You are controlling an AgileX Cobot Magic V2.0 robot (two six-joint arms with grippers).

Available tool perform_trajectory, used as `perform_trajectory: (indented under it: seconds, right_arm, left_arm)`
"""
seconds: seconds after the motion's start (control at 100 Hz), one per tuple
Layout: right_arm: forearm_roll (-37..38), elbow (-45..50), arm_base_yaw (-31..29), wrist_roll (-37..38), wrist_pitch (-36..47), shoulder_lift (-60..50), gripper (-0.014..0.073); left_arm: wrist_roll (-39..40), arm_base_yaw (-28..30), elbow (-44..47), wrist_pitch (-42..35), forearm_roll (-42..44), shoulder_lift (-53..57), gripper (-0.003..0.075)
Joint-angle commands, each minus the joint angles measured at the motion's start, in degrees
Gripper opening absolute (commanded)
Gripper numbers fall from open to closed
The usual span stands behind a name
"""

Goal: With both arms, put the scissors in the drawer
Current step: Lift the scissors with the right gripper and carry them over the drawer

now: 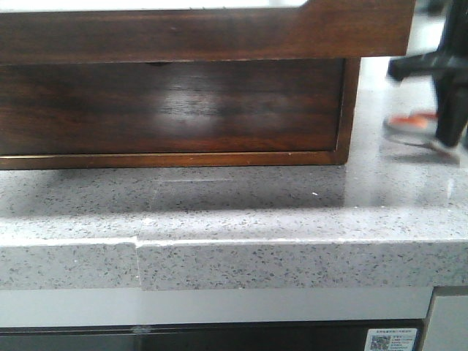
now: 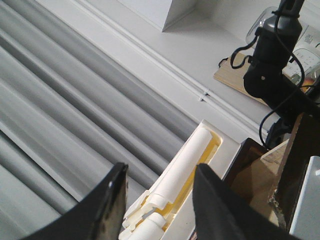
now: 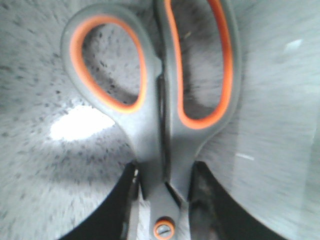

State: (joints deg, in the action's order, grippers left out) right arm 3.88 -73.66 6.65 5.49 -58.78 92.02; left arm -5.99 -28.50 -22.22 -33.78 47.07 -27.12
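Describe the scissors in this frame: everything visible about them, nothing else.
The scissors have grey looped handles lined in orange, look plastic, and carry an orange pivot dot. The handles lie closed together; the blades are out of sight. The right gripper has its black fingers against both sides of the neck just above the pivot. Speckled grey stone countertop lies behind them. In the front view only an orange-and-grey blur shows at the right edge.

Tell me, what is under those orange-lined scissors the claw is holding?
Under the scissors, through the handle loops, speckled grey stone countertop shows, with a bright glare patch. The right gripper clamps them near the orange pivot. The blades are out of sight, so what lies beneath them cannot be seen.
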Motion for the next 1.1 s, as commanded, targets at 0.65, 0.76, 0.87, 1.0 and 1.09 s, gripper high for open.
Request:
perform_trajectory:
  seconds: [0.65,0.76,0.87,1.0,1.09]
  right_arm:
    - [1.76,-1.61,9.81,-15.93,23.83,-32.69,-0.0052]
    - [1.66,-1.61,15.48,-18.50,25.53,-33.25,-0.0052]
    - [1.66,-2.22,22.28,-21.98,25.94,-32.47,-0.0052]
    - [1.79,-2.21,28.54,-26.03,29.02,-31.00,-0.0052]
    - [2.60,-2.21,31.98,-28.44,30.83,-29.26,-0.0052]
  left_arm:
    - [0.84,-0.43,-1.89,-2.12,-2.72,-0.24,0.0293]
    - [0.84,-0.43,-1.89,-2.12,-2.72,-0.24,0.0293]
    - [0.84,-0.43,-1.89,-2.12,-2.72,-0.24,0.0293]
    - [0.84,-0.43,-1.89,-2.12,-2.72,-0.24,0.0293]
    - [0.84,-0.43,-1.89,-2.12,-2.72,-0.24,0.0293]
